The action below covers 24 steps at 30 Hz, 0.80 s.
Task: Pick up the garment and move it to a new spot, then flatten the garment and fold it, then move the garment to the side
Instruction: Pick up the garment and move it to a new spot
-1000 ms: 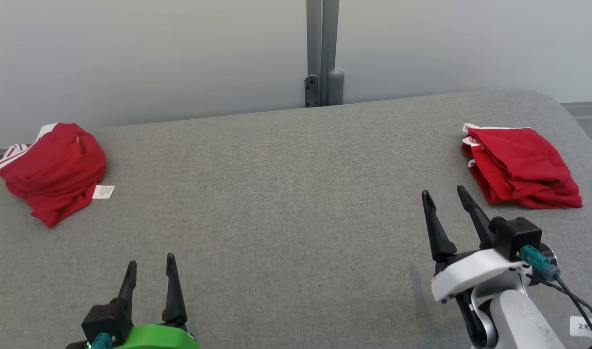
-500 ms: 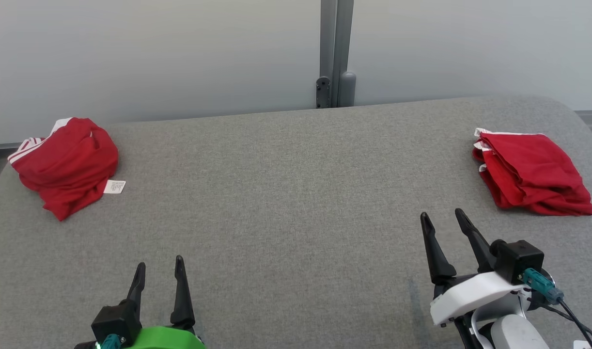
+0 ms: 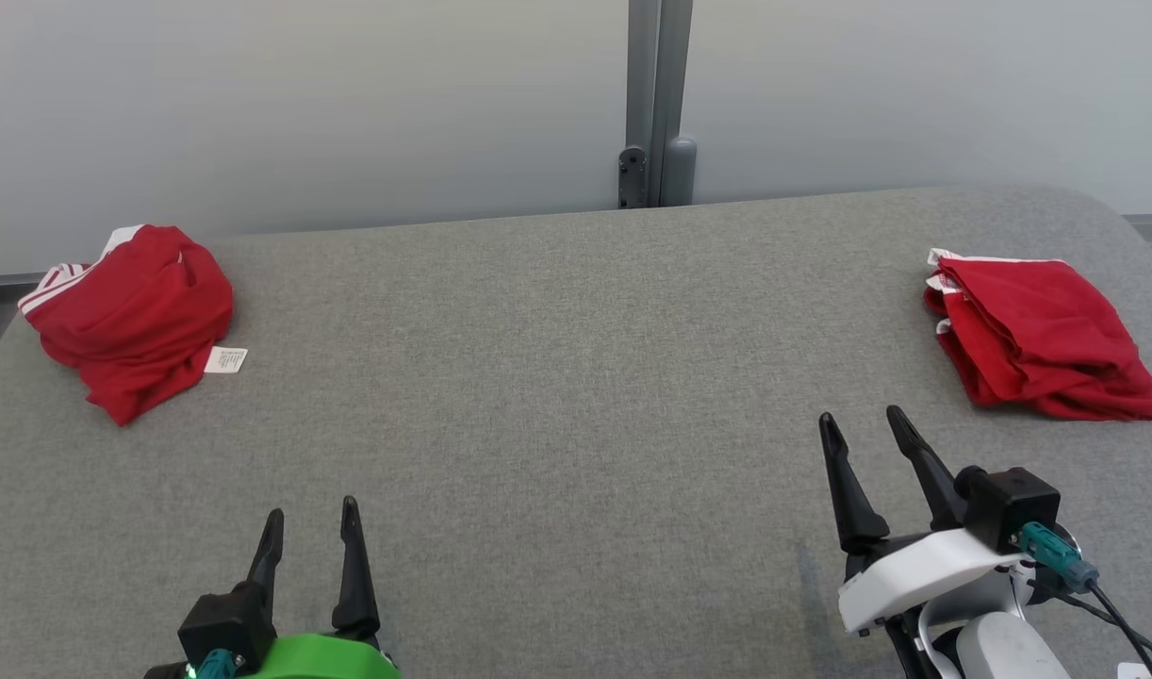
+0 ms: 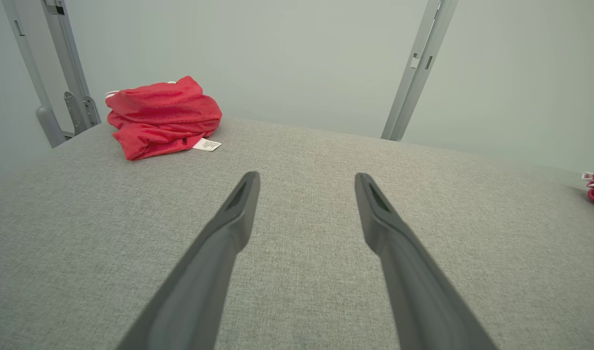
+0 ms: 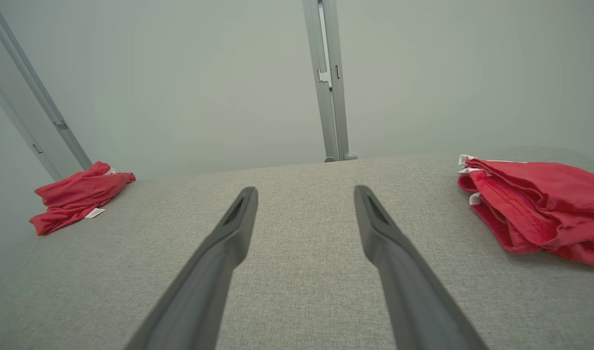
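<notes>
A crumpled red garment (image 3: pixel 128 316) (image 4: pixel 163 114) (image 5: pixel 78 194) with white stripes and a white label lies at the far left of the grey table (image 3: pixel 557 377). A second red garment (image 3: pixel 1038 339) (image 5: pixel 535 206), roughly folded, rests at the far right. My left gripper (image 3: pixel 312 528) (image 4: pixel 306 177) stands open near the front edge at lower left, nothing between its fingers. My right gripper (image 3: pixel 864 424) (image 5: pixel 304 192) is open too, at lower right, a short way in front and to the left of the folded garment.
A grey metal post (image 3: pixel 656 104) with a bracket rises behind the table's far edge against a pale wall. The table's right end curves off near the folded garment. A wide stretch of bare grey cloth lies between the two garments.
The whole picture has shifted, so the camera moved. Against the table, my right gripper drew back a little from the folded garment; the left gripper holds its place. Both garments lie as before.
</notes>
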### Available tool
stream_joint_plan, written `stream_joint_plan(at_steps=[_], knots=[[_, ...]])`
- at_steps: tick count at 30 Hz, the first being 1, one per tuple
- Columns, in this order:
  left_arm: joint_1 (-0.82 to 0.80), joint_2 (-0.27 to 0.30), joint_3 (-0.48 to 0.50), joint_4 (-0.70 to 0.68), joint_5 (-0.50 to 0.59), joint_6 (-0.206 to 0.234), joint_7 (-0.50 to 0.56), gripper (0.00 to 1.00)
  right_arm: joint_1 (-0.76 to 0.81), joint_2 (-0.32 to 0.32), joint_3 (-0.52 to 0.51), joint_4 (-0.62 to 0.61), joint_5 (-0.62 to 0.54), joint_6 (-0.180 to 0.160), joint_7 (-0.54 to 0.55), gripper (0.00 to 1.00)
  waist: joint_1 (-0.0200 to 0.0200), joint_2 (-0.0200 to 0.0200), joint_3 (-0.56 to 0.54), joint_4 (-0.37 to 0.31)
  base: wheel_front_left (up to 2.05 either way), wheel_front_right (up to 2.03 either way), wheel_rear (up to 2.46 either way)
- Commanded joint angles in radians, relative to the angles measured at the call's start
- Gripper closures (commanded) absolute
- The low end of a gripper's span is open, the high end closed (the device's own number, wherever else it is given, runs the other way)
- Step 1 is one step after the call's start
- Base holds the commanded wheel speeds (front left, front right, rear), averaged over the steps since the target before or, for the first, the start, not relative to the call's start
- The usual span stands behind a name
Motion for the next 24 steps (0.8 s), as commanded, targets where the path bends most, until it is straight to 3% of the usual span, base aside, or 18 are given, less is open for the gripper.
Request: stream_joint_plan(at_steps=[1, 6, 10, 24], knots=[[-0.006, -0.003, 0.004, -0.002, 0.003, -0.008, -0.003, 0.0, 0.013, -0.002, -0.004, -0.003, -0.003, 0.0, 0.001, 0.0, 0.0, 0.0, 0.001, 0.001, 0.0, 0.0, 0.0], [-0.015, -0.005, 0.002, 0.002, 0.007, -0.01, -0.003, 0.0, 0.018, -0.001, -0.012, -0.011, -0.01, 0.0, 0.005, 0.0, 0.0, 0.0, 0.005, 0.021, 0.0, 0.0, 0.0], [-0.029, -0.007, 0.001, 0.0, 0.011, -0.011, -0.002, 0.0, 0.023, -0.002, -0.014, -0.023, -0.009, 0.0, 0.005, 0.0, 0.0, 0.0, 0.005, 0.08, 0.0, 0.0, 0.0], [-0.034, -0.007, 0.019, -0.005, 0.024, -0.013, -0.002, 0.0, 0.022, -0.002, 0.004, -0.041, 0.009, 0.0, 0.0, 0.0, 0.0, 0.0, 0.011, 0.452, 0.0, 0.0, 0.0]])
